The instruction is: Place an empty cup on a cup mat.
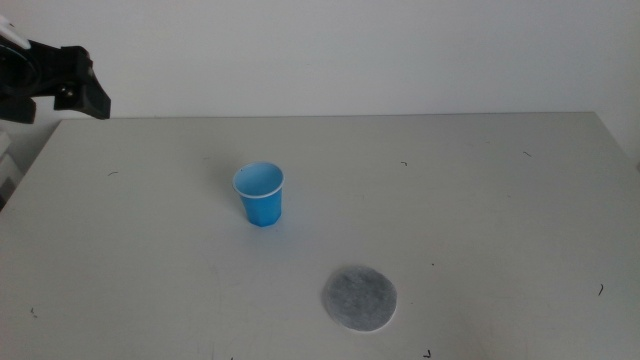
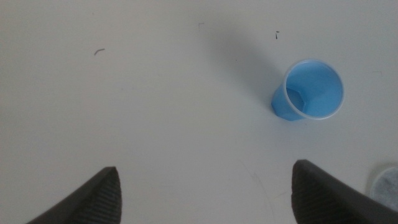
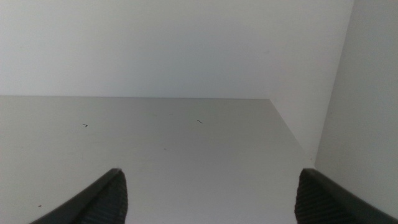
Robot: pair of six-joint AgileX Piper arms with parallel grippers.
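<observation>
The blue paper cup (image 1: 260,193) stands upright and empty on the table, left of centre. The grey speckled cup mat (image 1: 359,297) lies flat on the table, nearer the front and to the right of the cup, apart from it. My left gripper (image 1: 75,85) hangs high over the table, to the left of the cup. In the left wrist view its jaws are wide apart and empty (image 2: 205,193), with the cup (image 2: 309,91) beyond them and a sliver of the mat (image 2: 387,186). My right gripper (image 3: 211,196) is open and empty, out of the middle view.
The pale grey table (image 1: 480,200) carries only small dark specks. A white wall stands behind its far edge. The right wrist view shows the table's far corner (image 3: 273,102) and the wall.
</observation>
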